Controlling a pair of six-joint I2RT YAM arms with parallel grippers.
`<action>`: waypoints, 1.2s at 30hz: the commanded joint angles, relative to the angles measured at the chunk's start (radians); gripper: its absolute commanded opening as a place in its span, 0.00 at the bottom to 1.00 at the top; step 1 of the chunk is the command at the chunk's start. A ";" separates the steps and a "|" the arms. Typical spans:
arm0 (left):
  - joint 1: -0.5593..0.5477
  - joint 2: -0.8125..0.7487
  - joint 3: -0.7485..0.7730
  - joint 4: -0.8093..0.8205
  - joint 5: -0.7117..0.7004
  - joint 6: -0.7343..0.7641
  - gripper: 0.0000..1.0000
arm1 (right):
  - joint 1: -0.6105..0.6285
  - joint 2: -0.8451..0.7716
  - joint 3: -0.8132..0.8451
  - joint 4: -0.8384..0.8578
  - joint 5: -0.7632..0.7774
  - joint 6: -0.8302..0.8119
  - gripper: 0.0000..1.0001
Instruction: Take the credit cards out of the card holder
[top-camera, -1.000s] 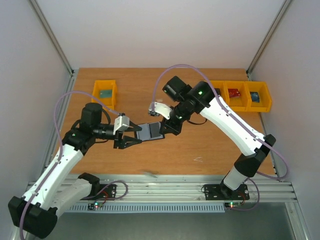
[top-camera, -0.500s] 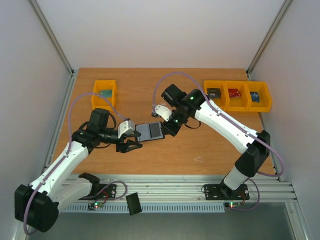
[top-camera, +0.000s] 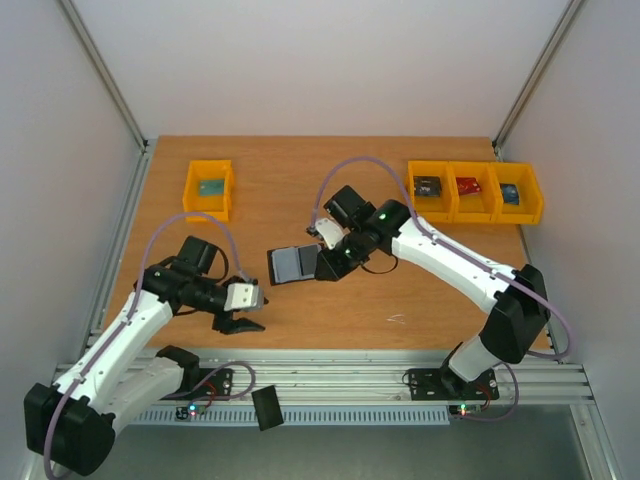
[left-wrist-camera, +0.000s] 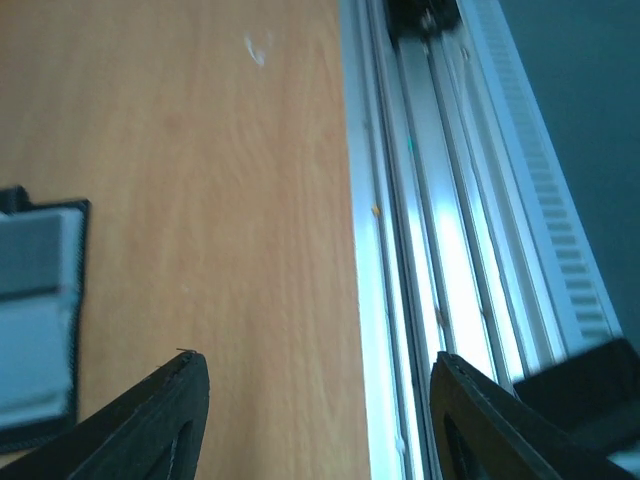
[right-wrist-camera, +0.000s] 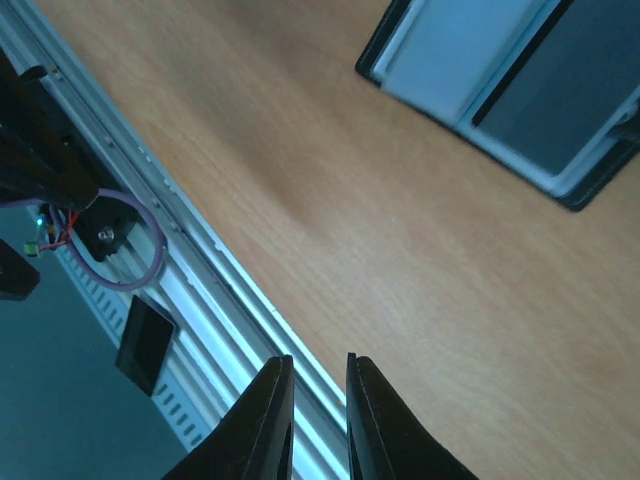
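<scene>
The card holder (top-camera: 293, 264) lies open on the table, blue-grey pockets up; it also shows in the left wrist view (left-wrist-camera: 35, 310) and the right wrist view (right-wrist-camera: 510, 80). A dark card (top-camera: 267, 408) lies off the table, below the front rail, also in the right wrist view (right-wrist-camera: 148, 345). The red card is in the middle bin at the back right. My right gripper (top-camera: 330, 262) is by the holder's right edge, its jaws nearly together with nothing between them (right-wrist-camera: 318, 420). My left gripper (top-camera: 240, 318) is wide open and empty, near the front edge, apart from the holder (left-wrist-camera: 320, 400).
A yellow bin (top-camera: 209, 188) stands at the back left and three yellow bins (top-camera: 473, 190) at the back right, each with small items inside. The aluminium rail (top-camera: 350, 375) runs along the table's front edge.
The holder was held up between both grippers; now it lies flat, shifted left. The dark card dropped over the front edge. My left gripper drew back toward the front left, open.
</scene>
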 joint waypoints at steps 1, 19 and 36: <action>-0.009 -0.036 -0.042 -0.249 -0.115 0.426 0.62 | 0.040 0.035 -0.081 0.120 -0.080 0.157 0.15; -0.554 -0.018 -0.128 -0.152 -0.315 0.460 0.69 | 0.226 -0.097 -0.503 0.513 -0.010 0.604 0.27; -1.067 0.107 -0.128 0.128 -0.570 0.181 0.99 | 0.451 -0.163 -0.498 0.374 0.296 0.721 0.36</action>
